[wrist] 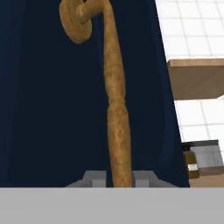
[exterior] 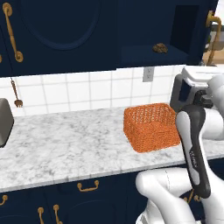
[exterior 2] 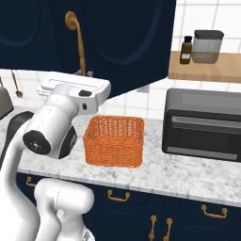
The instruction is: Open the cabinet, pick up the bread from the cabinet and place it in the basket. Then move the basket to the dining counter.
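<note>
Gripper (wrist: pixel 119 183) is clamping the brass handle (wrist: pixel 114 94) of my cabinet (exterior: pixel 144 30), door swung open. Bread (exterior: pixel 160 47) is sitting on its shelf. Basket (exterior: pixel 152 126) is standing empty below, counter (exterior: pixel 61 146) beside it bare.

- A white tiled wall (exterior: pixel 78 92) runs behind the worktop, with a pale wall socket (exterior: pixel 148 74) set in it.
- A grey-veined marble worktop (exterior: pixel 65 144) stretches across, over navy drawers with short brass pulls (exterior: pixel 88 187).
- A brass fork-like utensil (exterior: pixel 16 95) hangs against the tiles, far to the left of the tool.
- A grey appliance (exterior: pixel 5 121), cut by the picture's edge, stands on the worktop at that far left end.
- A dark grey oven (exterior 2: pixel 203 124) sits on the marble to the right of the tool.
- Above the oven, a wooden shelf (exterior 2: pixel 207 69) carries a brown bottle (exterior 2: pixel 187 50) and a lidded grey canister (exterior 2: pixel 207 46).
</note>
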